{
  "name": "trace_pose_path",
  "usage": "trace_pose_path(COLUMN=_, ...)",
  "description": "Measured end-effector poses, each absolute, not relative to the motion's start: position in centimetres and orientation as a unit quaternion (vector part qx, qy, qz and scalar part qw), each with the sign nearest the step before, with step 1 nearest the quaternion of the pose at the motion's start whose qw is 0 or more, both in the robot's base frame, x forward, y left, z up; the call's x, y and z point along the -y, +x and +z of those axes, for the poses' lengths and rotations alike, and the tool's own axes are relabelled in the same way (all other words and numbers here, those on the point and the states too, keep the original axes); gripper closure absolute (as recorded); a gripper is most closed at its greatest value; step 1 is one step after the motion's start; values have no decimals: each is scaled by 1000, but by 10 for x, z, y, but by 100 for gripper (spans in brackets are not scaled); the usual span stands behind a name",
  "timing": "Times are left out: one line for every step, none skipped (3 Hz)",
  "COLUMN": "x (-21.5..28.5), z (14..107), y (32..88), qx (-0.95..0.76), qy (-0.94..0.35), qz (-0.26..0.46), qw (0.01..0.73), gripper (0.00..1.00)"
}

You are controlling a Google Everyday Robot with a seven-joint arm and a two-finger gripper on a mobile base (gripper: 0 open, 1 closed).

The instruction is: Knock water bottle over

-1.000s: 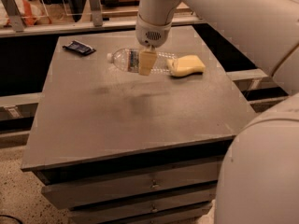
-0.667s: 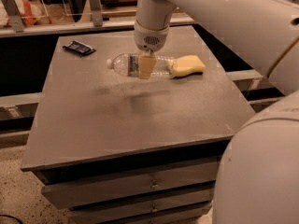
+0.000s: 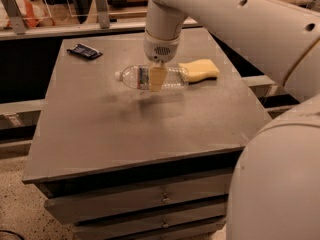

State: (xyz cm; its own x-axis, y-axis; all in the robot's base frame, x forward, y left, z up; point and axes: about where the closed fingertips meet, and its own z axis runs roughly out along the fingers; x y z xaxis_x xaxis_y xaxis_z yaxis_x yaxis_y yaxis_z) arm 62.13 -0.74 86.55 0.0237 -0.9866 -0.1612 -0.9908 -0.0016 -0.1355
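Observation:
The water bottle [image 3: 172, 78] is clear and ribbed, with a white cap at its left end and a dark label band. It is held on its side just above the back middle of the grey table [image 3: 130, 134]. My gripper [image 3: 156, 79] hangs from the white arm, straight down over the bottle's middle, and covers part of the label. It is shut around the bottle and holds it. A soft shadow lies on the table just in front of the bottle.
A yellow sponge [image 3: 201, 69] lies right behind the bottle's right end. A dark flat packet [image 3: 84, 51] lies at the back left corner. The table has drawers below its front edge. My white arm and body fill the right side.
The gripper and the held bottle have both come down a little toward the table. The sponge and the packet have not moved.

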Motion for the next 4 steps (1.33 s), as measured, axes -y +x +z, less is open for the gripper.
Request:
trace_pose_path(x=8, z=857, y=619, qx=-701, qy=-706, qz=18, qw=101, gripper=100)
trace_pose_path(x=8, z=856, y=619, qx=-701, qy=-706, qz=18, qw=100, gripper=100)
trace_pose_path(x=8, z=850, y=617, qx=-702, qy=-705, qz=27, qw=100, gripper=84)
trace_pose_path(x=8, z=845, y=618, qx=-701, qy=-705, qz=31, qw=99, gripper=59)
